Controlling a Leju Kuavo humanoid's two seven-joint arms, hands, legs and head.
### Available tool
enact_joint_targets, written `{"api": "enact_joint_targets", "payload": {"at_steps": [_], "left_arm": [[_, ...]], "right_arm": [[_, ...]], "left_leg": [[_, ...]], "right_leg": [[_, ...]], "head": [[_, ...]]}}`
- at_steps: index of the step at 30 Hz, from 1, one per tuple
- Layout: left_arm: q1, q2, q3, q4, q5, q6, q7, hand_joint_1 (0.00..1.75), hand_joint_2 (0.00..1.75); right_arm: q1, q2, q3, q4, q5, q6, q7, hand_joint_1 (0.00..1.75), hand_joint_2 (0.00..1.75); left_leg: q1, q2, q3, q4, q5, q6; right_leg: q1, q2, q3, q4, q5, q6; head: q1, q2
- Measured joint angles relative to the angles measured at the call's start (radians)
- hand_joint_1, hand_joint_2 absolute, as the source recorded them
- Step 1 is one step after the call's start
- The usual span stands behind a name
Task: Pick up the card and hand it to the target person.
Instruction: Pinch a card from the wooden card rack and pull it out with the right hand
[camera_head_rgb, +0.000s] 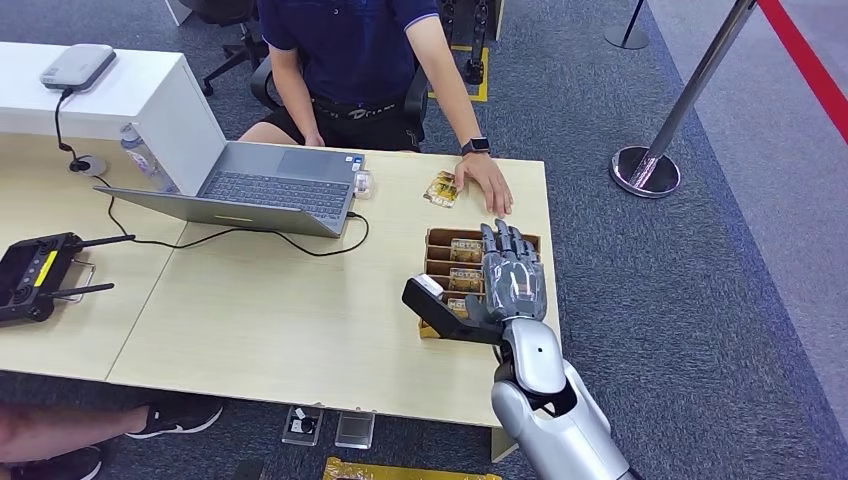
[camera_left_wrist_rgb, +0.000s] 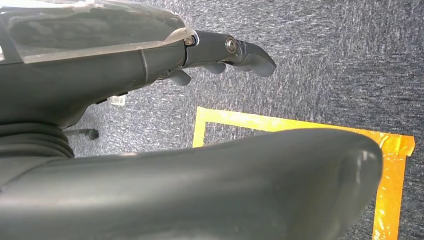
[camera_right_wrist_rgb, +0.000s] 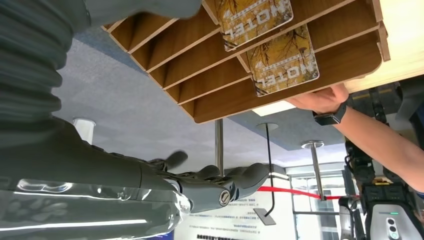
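Wooden and slotted, the card rack (camera_head_rgb: 437, 243) sits on the pale tabletop (camera_head_rgb: 300, 310) near its edge, and it serves as the landmark. Several hotel cards stand in its slots; one card (camera_head_rgb: 464, 250) shows in a slot toward the person's side of the rack, and the right wrist view shows two of them (camera_right_wrist_rgb: 285, 60) printed with the word HOTEL. The right hand (camera_head_rgb: 512, 280) hovers over the rack, palm down, its fingers (camera_head_rgb: 503, 240) stretched out flat and apart, grasping nothing. Beyond the rack, toward the seated person (camera_head_rgb: 350, 60), another card (camera_head_rgb: 441, 189) lies flat on the tabletop, with the person's hand (camera_head_rgb: 487, 185) resting just beside it. A laptop (camera_head_rgb: 262, 187) stands open well to the side of the rack. The left hand (camera_left_wrist_rgb: 230, 52) hangs above grey carpet marked with yellow tape (camera_left_wrist_rgb: 300, 127); its fingers are slightly curled and released, with nothing in them.
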Motion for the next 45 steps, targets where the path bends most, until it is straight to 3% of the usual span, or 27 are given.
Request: {"api": "enact_joint_targets", "payload": {"at_steps": [4, 10, 20, 35, 45], "left_arm": [[-0.001, 0.0, 0.0, 0.0, 0.0, 0.0, 0.0, 0.0, 0.0], [-0.001, -0.001, 0.0, 0.0, -0.001, 0.0, 0.007, 0.0, 0.0], [-0.001, -0.005, 0.0, 0.002, -0.002, -0.002, 0.008, 0.0, 0.0], [-0.006, -0.008, -0.002, 0.002, -0.006, -0.003, 0.011, 0.0, 0.0], [-0.007, -0.01, -0.002, 0.002, -0.006, -0.003, 0.011, 0.0, 0.0]], "right_arm": [[-0.008, 0.006, 0.0, 0.015, -0.005, 0.004, 0.0, 0.81, 1.75], [-0.008, 0.008, 0.0, 0.023, -0.017, 0.015, -0.005, 0.78, 1.75], [-0.01, 0.008, 0.0, 0.029, -0.028, 0.033, -0.012, 0.56, 1.75], [-0.125, 0.063, 0.0, 0.194, -0.017, 0.043, 0.007, 0.65, 1.75], [-0.18, 0.093, 0.0, 0.28, -0.016, 0.038, 0.007, 0.82, 1.75]], "left_leg": [[0.0, 0.0, 0.0, 0.0, 0.0, 0.0], [0.0, 0.0, 0.0, 0.0, 0.0, 0.0], [0.0, 0.0, 0.0, 0.0, 0.0, 0.0], [0.0, 0.0, 0.0, 0.0, 0.0, 0.0], [0.0, 0.0, 0.0, 0.0, 0.0, 0.0]], "right_leg": [[0.0, 0.0, 0.0, 0.0, 0.0, 0.0], [0.0, 0.0, 0.0, 0.0, 0.0, 0.0], [0.0, 0.0, 0.0, 0.0, 0.0, 0.0], [0.0, 0.0, 0.0, 0.0, 0.0, 0.0], [0.0, 0.0, 0.0, 0.0, 0.0, 0.0]], "head": [[0.0, 0.0], [0.0, 0.0], [0.0, 0.0], [0.0, 0.0], [0.0, 0.0]]}}
